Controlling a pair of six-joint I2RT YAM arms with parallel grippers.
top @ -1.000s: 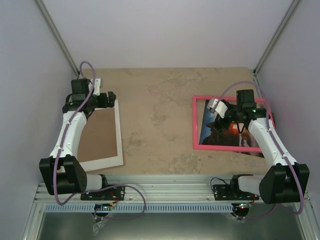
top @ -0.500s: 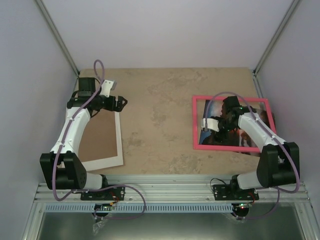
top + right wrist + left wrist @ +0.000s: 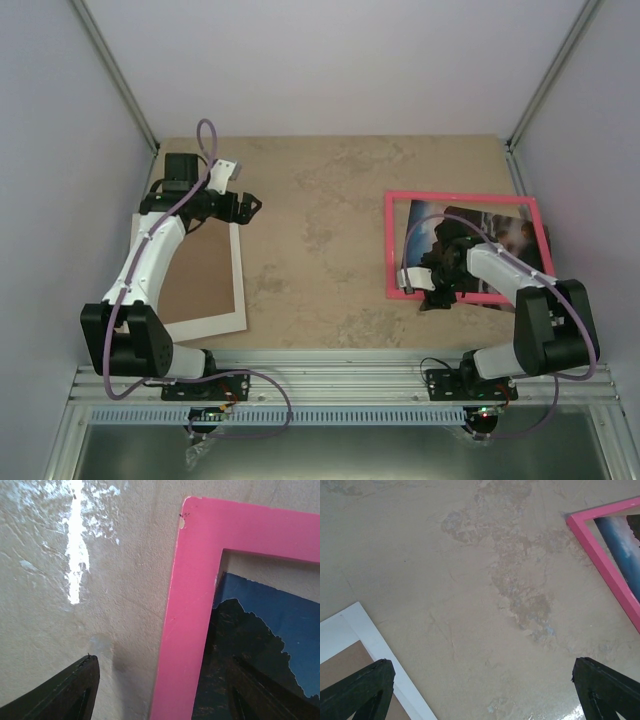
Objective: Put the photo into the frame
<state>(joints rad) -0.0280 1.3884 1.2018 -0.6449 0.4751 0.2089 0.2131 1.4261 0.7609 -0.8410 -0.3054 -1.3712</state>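
Note:
The pink frame (image 3: 460, 196) lies flat on the right side of the table. The photo (image 3: 500, 235) lies inside it, tilted, its near right corner reaching under the frame's near bar. My right gripper (image 3: 430, 291) is low at the frame's near left corner. In the right wrist view its jaws (image 3: 162, 682) stand open astride the frame's near bar, one finger (image 3: 65, 692) over bare table, the other over the photo (image 3: 265, 625). My left gripper (image 3: 246, 208) hovers open over bare table (image 3: 482, 695), holding nothing.
A brown backing board with a white border (image 3: 200, 280) lies at the left under the left arm; its corner (image 3: 365, 635) shows in the left wrist view. That view also catches the frame's corner (image 3: 600, 550). Walls enclose the table on three sides.
My right gripper swung from the frame's middle to its near left corner and dropped low, its jaws narrowing. The left gripper drifted slightly right, off the board.

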